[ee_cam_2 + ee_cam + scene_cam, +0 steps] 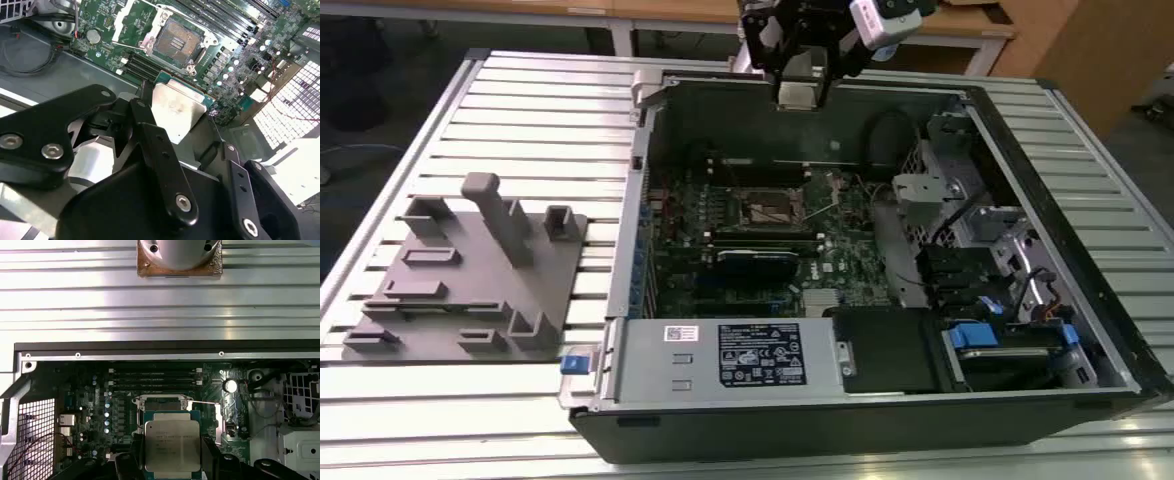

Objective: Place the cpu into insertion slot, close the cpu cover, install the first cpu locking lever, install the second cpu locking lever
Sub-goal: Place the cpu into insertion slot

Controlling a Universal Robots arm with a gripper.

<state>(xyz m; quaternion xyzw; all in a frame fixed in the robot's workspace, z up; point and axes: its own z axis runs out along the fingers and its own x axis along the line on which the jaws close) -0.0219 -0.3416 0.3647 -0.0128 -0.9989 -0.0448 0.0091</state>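
**Cpu up in the gripper, socket sitting open**

The gripper (172, 460) is closed partway on the cpu (172, 444). There's one black finger (134, 460) on each of two opposite edges, and the silvery top faces the first wrist camera. In the exterior view it hangs over the far wall of the open computer case (1067, 250), well apart from the board below.

The socket (177, 40) sits around the middle of the green motherboard (854, 255) with its gold-brown contact field uncovered. The long memory slots (150, 372) run just beside it.

The case lies on its side on a slatted metal table (427, 400). A grey plastic fixture (467, 270) sits on the table to the exterior view's left of the case.
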